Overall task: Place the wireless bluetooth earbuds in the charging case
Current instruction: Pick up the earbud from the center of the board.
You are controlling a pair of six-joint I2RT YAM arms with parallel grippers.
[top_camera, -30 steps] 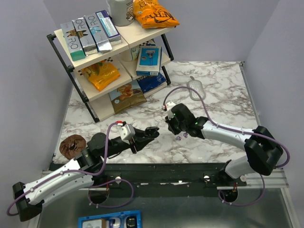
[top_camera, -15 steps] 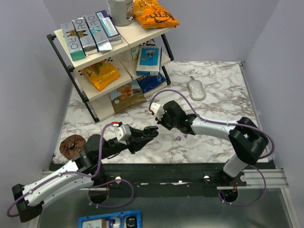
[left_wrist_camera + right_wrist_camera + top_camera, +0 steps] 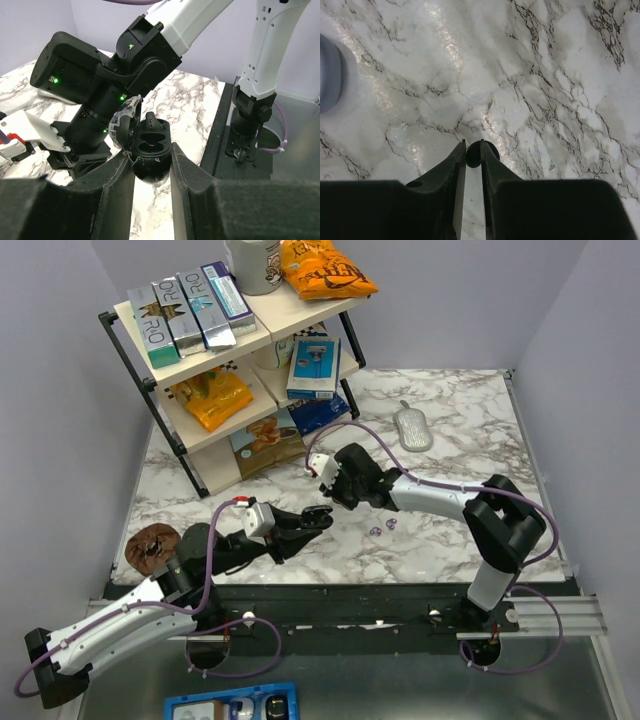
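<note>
- A white marble table (image 3: 470, 410) with dark veins sits between pale lilac walls; a snack-filled shelf rack (image 3: 268, 335) stands at its back left.
- The left gripper (image 3: 151, 152) clamps an open black case (image 3: 151, 142), two wells showing.
- The right gripper (image 3: 473, 145), jaws narrow, pinches a black earbud (image 3: 487, 150) near that case.
- The purple earbuds (image 3: 382, 528) lie beside the right arm; a grey oval item (image 3: 412, 428) lies well behind.

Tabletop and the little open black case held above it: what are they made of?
Tabletop: looks like polished marble or marble-print laminate, going by the white surface, dark veins and glare. Black case: seemingly glossy hard plastic with shiny highlights and a glossy black lid.
</note>
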